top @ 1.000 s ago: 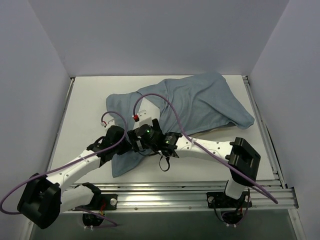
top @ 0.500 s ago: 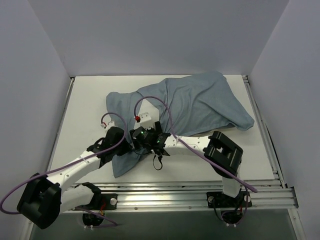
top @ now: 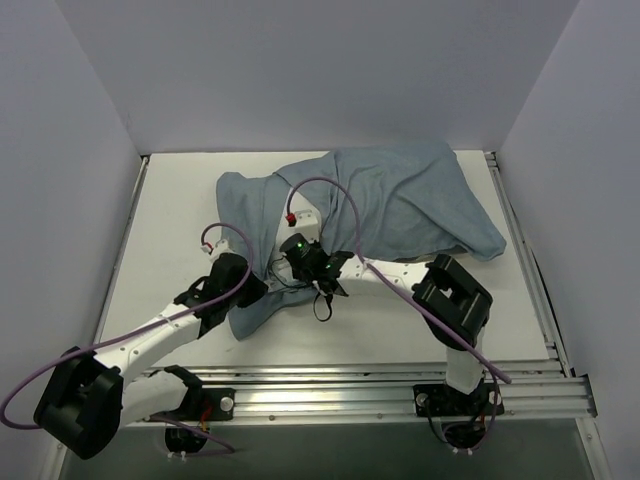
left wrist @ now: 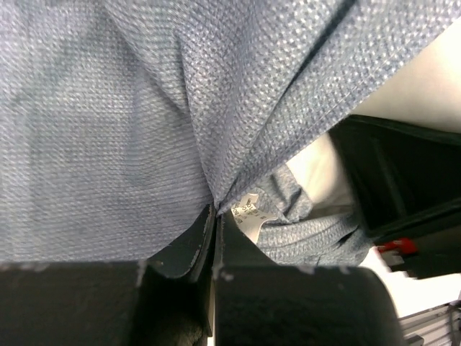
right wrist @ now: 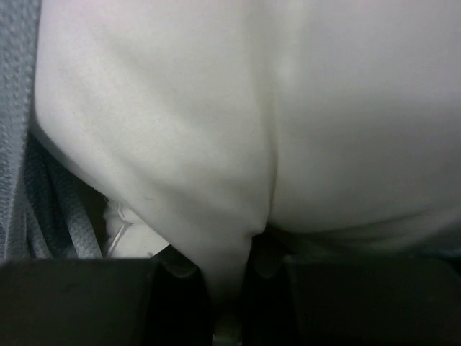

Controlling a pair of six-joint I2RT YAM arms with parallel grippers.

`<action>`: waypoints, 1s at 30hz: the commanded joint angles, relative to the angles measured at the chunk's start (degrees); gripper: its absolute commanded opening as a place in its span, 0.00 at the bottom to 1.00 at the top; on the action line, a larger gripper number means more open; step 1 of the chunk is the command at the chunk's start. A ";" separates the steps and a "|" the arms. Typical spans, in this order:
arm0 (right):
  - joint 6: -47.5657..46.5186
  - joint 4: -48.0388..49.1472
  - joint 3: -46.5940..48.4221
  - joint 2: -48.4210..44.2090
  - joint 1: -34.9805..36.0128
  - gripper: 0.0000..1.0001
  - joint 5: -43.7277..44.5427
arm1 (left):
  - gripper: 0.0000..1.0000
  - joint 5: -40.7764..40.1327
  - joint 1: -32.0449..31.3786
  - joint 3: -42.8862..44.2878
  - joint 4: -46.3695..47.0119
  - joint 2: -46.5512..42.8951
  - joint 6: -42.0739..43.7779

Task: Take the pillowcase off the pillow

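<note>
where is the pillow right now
The pillow is mostly hidden inside the pillowcase across the table's centre and far right in the top view; the right wrist view shows its white fabric pinched in the right gripper.

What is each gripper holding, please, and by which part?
The left gripper pinches a fold of the pillowcase near its care label; the right gripper pinches a fold of the white pillow.

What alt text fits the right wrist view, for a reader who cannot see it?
The right pincer is shut on a fold of the white pillow, which fills most of the view. A strip of blue-grey pillowcase shows at the left edge.
</note>
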 commanded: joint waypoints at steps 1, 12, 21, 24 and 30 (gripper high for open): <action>0.86 0.62 -2.05 -6.21 -6.28 0.00 2.25 | 0.02 1.44 -0.31 -0.54 -4.18 -0.37 0.99; 3.49 7.56 0.67 -15.18 -14.55 0.00 -3.64 | 0.02 1.35 -3.38 -0.27 -4.18 -0.82 -0.14; 7.80 12.66 5.31 -15.63 -17.27 0.00 -7.59 | 0.02 0.03 -10.23 1.74 -0.76 7.00 -4.44; 9.12 13.89 7.78 -14.84 -18.33 0.00 -9.70 | 0.02 -1.28 -13.40 2.10 -0.14 9.29 -6.64; 11.93 14.51 10.33 -16.24 -18.42 0.00 -14.89 | 0.02 -5.50 -14.55 2.63 0.30 13.77 -10.16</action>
